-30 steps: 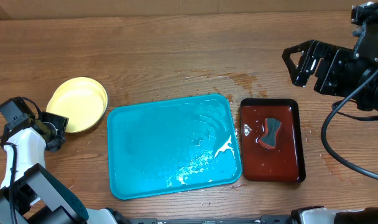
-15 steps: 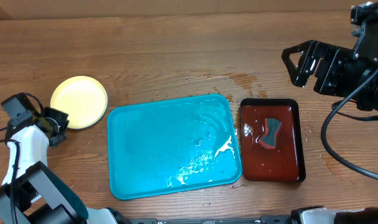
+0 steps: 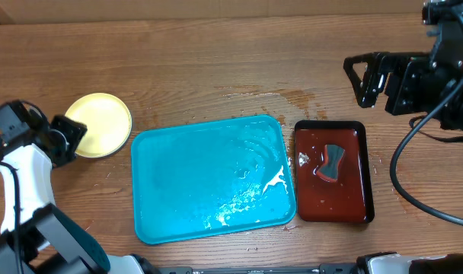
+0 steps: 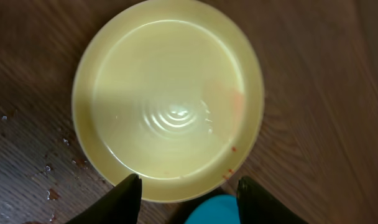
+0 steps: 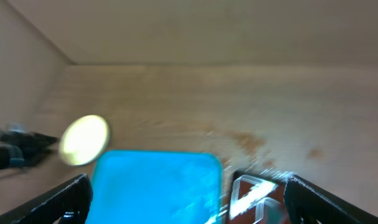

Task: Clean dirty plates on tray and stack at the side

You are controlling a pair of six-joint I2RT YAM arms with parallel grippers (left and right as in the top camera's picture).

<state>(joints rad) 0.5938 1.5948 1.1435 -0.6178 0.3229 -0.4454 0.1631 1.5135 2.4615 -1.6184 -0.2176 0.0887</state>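
A pale yellow-green plate [image 3: 102, 123] lies flat on the table left of the turquoise tray [image 3: 186, 183]. I cannot tell whether other plates lie under it. In the left wrist view the plate [image 4: 167, 99] has small red smears near its rim. My left gripper [image 3: 70, 135] is open and empty at the plate's left edge, its fingers [image 4: 189, 199] apart just off the rim. The tray holds no plates, only white foam streaks. My right gripper [image 3: 361, 80] is open and empty, above the table at the far right. The blurred right wrist view shows the tray [image 5: 155, 186] and the plate [image 5: 83, 140].
A smaller dark red-brown tray [image 3: 330, 205] holding liquid and a grey sponge [image 3: 332, 162] stands right of the turquoise tray. Wet patches [image 3: 292, 97] mark the wood behind both trays. A cardboard wall [image 3: 216, 7] runs along the back.
The plate, raised and tilted by my left gripper a second ago, now lies flat. My left gripper has let go and risen a little. The right arm has barely shifted.
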